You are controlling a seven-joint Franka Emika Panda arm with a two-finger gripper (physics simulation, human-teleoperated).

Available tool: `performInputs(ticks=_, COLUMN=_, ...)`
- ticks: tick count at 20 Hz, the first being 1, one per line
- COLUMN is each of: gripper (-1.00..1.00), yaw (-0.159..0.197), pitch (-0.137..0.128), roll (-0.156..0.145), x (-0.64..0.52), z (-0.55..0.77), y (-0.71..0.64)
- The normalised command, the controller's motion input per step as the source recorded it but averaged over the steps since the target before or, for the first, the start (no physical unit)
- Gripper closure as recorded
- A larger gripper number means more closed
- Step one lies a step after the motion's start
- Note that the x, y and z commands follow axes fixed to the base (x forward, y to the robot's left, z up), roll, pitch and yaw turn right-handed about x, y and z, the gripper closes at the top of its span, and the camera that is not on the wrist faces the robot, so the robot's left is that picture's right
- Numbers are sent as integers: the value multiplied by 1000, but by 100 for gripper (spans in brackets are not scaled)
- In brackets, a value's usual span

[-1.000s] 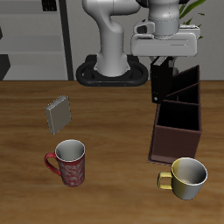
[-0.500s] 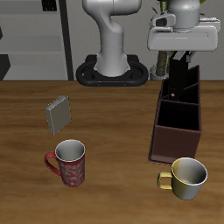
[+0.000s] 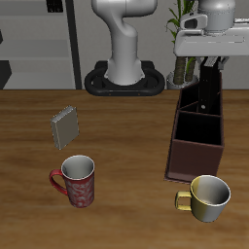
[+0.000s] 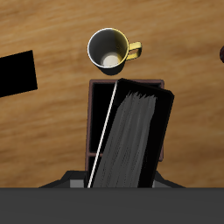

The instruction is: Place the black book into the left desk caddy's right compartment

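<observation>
My gripper (image 3: 208, 65) is shut on the black book (image 3: 206, 89) and holds it upright, slightly tilted, over the back end of the left desk caddy (image 3: 197, 154). The book's lower edge hangs at about the height of the caddy's rim, above its rear section. In the wrist view the black book (image 4: 131, 140) with its white page edge fills the space between the fingers and covers most of the caddy (image 4: 103, 92) beneath it. The caddy is dark maroon, open-topped and split by dividers.
A yellow mug (image 3: 206, 197) stands just before the caddy's front end and also shows in the wrist view (image 4: 110, 48). A red mug (image 3: 77, 180) and a small grey book (image 3: 66, 124) stand apart on the wooden table. The robot base (image 3: 124, 58) is at the back.
My gripper has carried the black book sideways, from beside the caddy's inner wall to above its back end. The book still hangs upright. The mugs and grey book have not moved.
</observation>
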Motion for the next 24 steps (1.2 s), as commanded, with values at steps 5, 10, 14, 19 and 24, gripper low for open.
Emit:
performInputs(ticks=5, gripper=100, yaw=-13, pitch=3, roll=-19, x=247, z=51, y=83)
performInputs(ticks=10, gripper=100, yaw=-4, pitch=1, roll=2, x=142, z=49, y=69)
performInputs(ticks=14, gripper=100, yaw=-27, pitch=18, roll=-8, x=174, z=9, y=42)
performInputs(ticks=19, gripper=100, yaw=13, pitch=-6, roll=16, x=39, z=-88, y=-14)
performInputs(ticks=24, gripper=100, yaw=1, pitch=27, roll=-21, x=164, z=-231, y=-136)
